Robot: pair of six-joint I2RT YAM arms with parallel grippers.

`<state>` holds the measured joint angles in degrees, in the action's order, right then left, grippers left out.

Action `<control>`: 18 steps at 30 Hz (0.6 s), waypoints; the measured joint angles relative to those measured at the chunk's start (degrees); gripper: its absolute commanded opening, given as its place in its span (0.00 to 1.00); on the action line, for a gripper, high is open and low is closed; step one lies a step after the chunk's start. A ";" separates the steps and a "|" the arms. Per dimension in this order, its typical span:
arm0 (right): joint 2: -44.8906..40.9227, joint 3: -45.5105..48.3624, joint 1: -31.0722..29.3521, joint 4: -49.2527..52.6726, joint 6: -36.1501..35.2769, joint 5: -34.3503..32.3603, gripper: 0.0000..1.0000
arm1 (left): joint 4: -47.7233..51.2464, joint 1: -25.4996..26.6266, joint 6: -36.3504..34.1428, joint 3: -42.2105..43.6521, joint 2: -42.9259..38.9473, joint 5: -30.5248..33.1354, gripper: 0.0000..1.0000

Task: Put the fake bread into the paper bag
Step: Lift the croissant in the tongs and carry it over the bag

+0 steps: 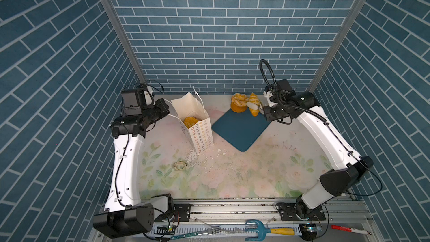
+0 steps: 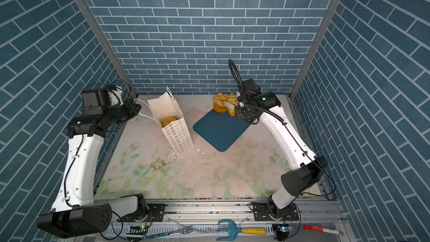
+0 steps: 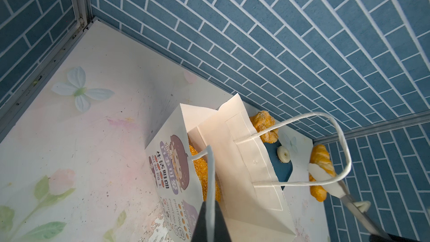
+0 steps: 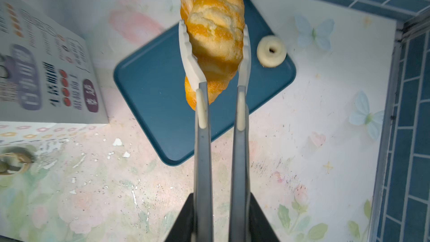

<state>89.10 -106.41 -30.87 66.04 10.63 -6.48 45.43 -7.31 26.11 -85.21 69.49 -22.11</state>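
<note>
The white paper bag (image 1: 200, 133) (image 2: 179, 136) stands open at the back left, with a golden bun (image 1: 190, 121) (image 3: 204, 178) inside. My left gripper (image 3: 210, 202) is shut on one of its cord handles (image 3: 210, 171). My right gripper (image 4: 221, 196) is shut on metal tongs (image 4: 202, 159), and their white tips pinch a striped oval loaf (image 4: 216, 33) (image 1: 254, 103) held above the teal tray (image 4: 158, 89). A sugar-dusted cake (image 1: 238, 105) (image 3: 264, 124) stands at the tray's far corner. A tiny white ring (image 4: 271, 51) lies on the tray.
The teal tray (image 1: 239, 129) lies right of the bag. White crumbs (image 1: 195, 159) and a looped band (image 1: 179, 166) lie in front of the bag. A fork (image 1: 209, 230), a teal rake tool (image 1: 256, 229) and a red marker (image 1: 349, 229) rest on the front rail. Brick walls close three sides.
</note>
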 measured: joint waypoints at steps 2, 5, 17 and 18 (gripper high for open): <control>-3.30 -0.11 -0.39 -1.57 -1.03 0.63 0.28 | -0.20 0.00 0.02 0.31 -0.15 -0.04 0.00; -6.23 -2.14 -2.43 -4.13 -3.15 2.78 0.27 | -0.39 0.00 0.20 0.87 -0.33 -0.04 0.00; -0.28 -18.43 -18.78 -12.96 -11.54 13.84 0.27 | -0.76 0.00 0.74 1.31 -1.38 -0.57 0.00; 1.11 -19.30 -20.15 -13.00 -12.15 14.25 0.27 | -0.79 0.00 0.74 1.36 -1.40 -0.66 0.00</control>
<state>90.21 -125.71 -51.03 53.04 -1.52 7.77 44.64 -7.31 26.85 -83.85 68.10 -22.76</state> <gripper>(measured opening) 0.311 0.050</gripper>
